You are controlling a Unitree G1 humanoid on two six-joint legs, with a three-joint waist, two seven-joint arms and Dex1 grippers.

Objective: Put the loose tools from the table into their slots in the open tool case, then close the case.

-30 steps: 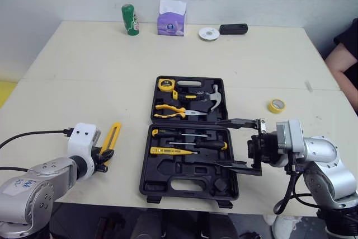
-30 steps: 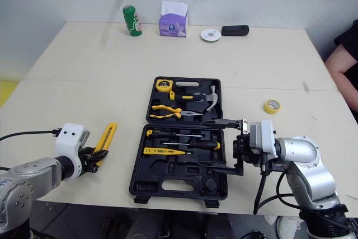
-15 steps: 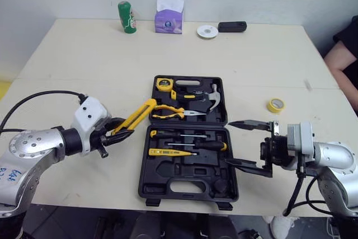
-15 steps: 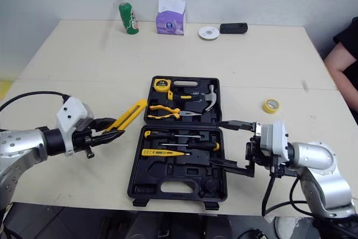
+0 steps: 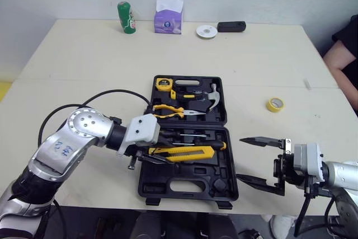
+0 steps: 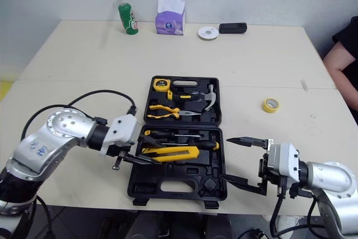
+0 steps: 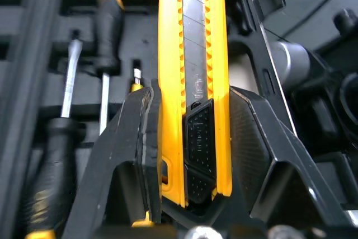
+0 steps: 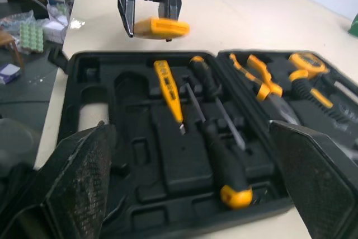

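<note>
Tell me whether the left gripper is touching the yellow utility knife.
Touching. The left wrist view shows the left gripper clamped on the yellow utility knife, with its black fingers pressed against both sides and no gap.

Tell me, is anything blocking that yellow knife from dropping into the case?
Nothing visible blocks it. The utility knife hangs over the screwdrivers already seated in the tool case; the empty slots toward its front edge lie open.

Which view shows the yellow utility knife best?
Left wrist view: the utility knife sits close up, clamped in the left gripper, slider visible. Eye views show it whole but small over the tool case; right wrist view catches one end.
</note>
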